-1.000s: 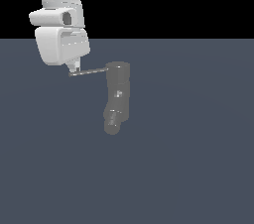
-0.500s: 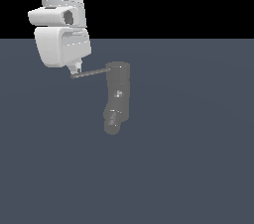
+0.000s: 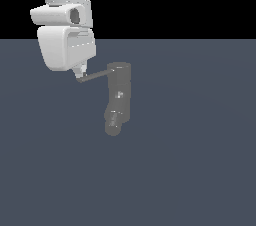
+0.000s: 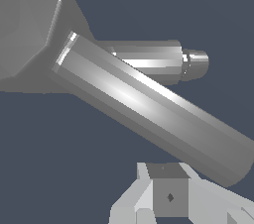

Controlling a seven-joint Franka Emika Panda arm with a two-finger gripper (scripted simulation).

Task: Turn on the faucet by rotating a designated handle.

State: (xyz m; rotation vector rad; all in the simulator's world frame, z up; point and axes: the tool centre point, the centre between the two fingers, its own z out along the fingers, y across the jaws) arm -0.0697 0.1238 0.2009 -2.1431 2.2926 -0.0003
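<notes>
So my pincer [image 3: 78, 76] is parked right at the free end of the handle [image 3: 97, 75], on the exterior view's left of the faucet [image 3: 119, 95]. Only a small pale tip pokes out below my chunky white wrist housing, so honestly I can't tell whether the fingers are spread or closed. It looks like it's touching or just beside the rod's tip, can't say which.

The faucet is a dull grey upright cylinder with a flat top, smooth and matte, standing on the flat slate-blue floor [image 3: 200, 170]. Its lower part bends into a stubby rounded spout [image 3: 113, 122]. The handle is a thin straight dark-grey rod sticking sideways from the top.

Up close in the wrist view the handle [image 4: 149, 111] looks faceted with a soft metallic sheen, the spout [image 4: 158, 62] sits behind it, and one blocky pale finger [image 4: 168, 196] shows near the rod's end.
</notes>
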